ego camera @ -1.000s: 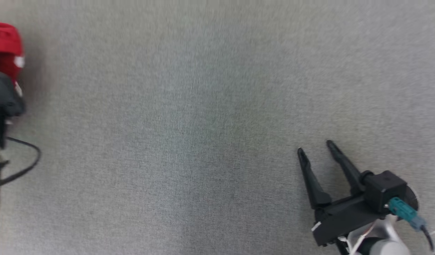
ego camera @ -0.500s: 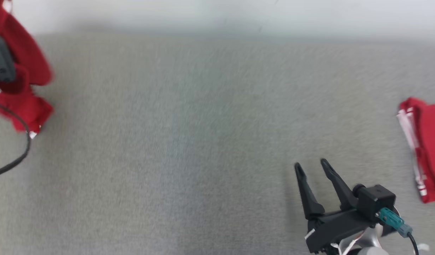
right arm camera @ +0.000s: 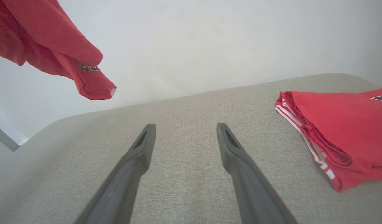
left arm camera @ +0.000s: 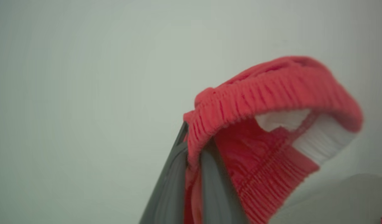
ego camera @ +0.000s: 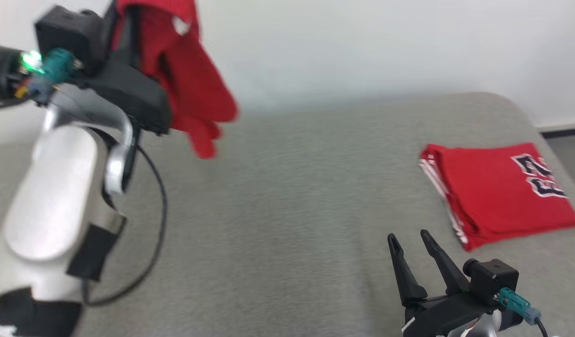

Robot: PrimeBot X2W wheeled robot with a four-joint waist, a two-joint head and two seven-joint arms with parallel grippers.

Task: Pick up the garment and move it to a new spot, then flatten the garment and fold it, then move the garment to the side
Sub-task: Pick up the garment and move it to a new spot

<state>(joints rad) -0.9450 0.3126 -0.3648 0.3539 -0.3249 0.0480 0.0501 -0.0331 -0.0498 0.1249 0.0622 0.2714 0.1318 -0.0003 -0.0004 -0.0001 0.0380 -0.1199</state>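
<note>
Your head camera has tilted up; your raised left gripper (left arm camera: pixel 194 137) pinches the red garment (ego camera: pixel 189 84), dangling above the grey cushion's (ego camera: pixel 292 210) far-left corner; your right gripper (ego camera: pixel 407 235) hovers spread near its front edge.

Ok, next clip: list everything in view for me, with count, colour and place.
held garment: one, red with a white label inside the ribbed waistband, hanging in the air above the far left of the surface
folded garment: one, red with white side stripes and a dark print, lying flat at the right of the surface
surface: one, grey fabric, with a rounded far right corner
wall: one, white, behind the surface
cable: one, black, looping down beside the left forearm
left forearm: one, pale with black bands, lower left, raised
left gripper: one, dark, shut on the held garment
right gripper: one, dark, open, lower right above the surface, holding nothing
</note>
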